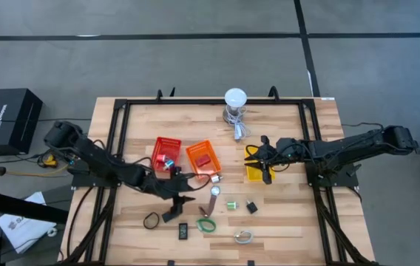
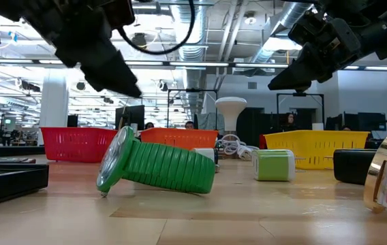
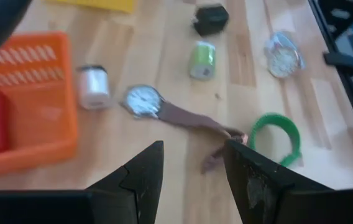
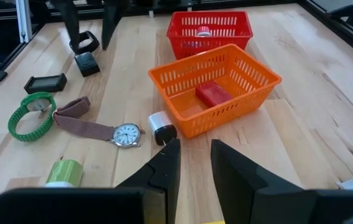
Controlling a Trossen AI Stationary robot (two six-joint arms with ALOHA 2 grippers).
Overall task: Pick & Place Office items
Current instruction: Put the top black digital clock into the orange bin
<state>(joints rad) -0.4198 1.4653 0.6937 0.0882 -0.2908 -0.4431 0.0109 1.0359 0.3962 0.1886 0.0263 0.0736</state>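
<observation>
Wooden worktop (image 1: pixel 284 222), frame center: brown-strap watch (image 1: pixel 214 193) and green-band watch (image 1: pixel 207 224) lie loose below orange basket (image 1: pixel 202 159). Left end effector (image 1: pixel 179 205) hovers lower left, fingers apart, empty. Right end effector (image 1: pixel 258 159) over yellow basket (image 1: pixel 255 174), fingers slightly apart, empty.

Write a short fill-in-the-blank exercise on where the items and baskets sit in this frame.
1. The red block lies inside the ____ basket.
2. The watch with the brown strap lies on the table, with its white face toward the ____ basket.
3. The right end effector hovers over the ____ basket.
4. The left end effector has its jaws ____ with nothing between them.

Missing words: orange; orange; yellow; open
</observation>
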